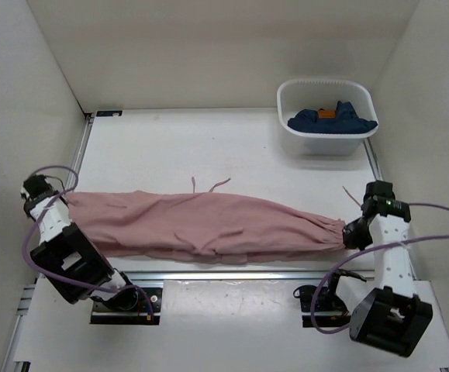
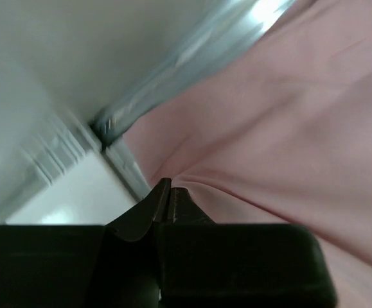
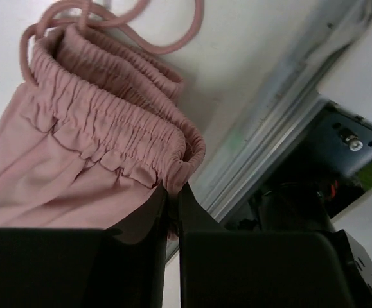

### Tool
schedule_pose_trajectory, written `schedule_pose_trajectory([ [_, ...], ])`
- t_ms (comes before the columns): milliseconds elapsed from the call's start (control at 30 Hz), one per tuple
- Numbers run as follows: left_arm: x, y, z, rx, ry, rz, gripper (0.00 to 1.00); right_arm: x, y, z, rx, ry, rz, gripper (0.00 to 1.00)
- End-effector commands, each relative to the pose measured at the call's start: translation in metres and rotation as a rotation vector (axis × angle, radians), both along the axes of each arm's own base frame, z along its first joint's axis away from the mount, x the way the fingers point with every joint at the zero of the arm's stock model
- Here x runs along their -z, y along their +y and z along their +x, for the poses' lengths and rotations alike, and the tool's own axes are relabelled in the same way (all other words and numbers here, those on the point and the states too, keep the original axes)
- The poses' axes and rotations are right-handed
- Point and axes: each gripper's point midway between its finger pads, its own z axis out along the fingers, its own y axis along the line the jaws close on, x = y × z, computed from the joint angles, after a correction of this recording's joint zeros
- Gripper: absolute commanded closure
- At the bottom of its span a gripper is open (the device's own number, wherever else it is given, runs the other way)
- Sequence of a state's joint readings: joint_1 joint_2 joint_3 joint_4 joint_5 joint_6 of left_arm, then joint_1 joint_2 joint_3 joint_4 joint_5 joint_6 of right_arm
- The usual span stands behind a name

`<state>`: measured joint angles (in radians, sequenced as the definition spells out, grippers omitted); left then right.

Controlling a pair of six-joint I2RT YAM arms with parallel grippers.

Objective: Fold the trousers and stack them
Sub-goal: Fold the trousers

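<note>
The dusty-pink trousers (image 1: 201,225) lie stretched left to right across the near part of the table, folded lengthwise. My left gripper (image 1: 60,200) is shut on their left end; in the left wrist view (image 2: 170,188) the closed jaws pinch the pink fabric (image 2: 288,128). My right gripper (image 1: 350,232) is shut on the gathered elastic waistband (image 3: 108,122) at the right end; the right wrist view shows the jaws (image 3: 173,192) clamped on its edge. Thin pink drawstrings (image 1: 208,184) lie on the table behind the trousers, and a loop (image 3: 108,25) shows by the waistband.
A white tub (image 1: 326,116) at the back right holds a dark blue garment (image 1: 333,118) with an orange tag. A metal rail (image 1: 240,274) runs along the table's near edge just in front of the trousers. White walls enclose the left, back and right.
</note>
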<state>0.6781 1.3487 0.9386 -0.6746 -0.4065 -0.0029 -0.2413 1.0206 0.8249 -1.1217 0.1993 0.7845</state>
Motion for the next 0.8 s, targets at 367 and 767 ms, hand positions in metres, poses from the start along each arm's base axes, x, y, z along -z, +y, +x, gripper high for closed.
schedule_pose_trajectory([
  [367,0.009,0.025,-0.037,-0.142,0.08,-0.009,0.24,-0.058,-0.051,0.004,0.104,-0.117,-0.274,0.25],
  [767,0.016,-0.028,-0.014,0.05,0.159,-0.139,0.18,-0.014,0.045,0.039,-0.192,-0.117,-0.046,0.66],
])
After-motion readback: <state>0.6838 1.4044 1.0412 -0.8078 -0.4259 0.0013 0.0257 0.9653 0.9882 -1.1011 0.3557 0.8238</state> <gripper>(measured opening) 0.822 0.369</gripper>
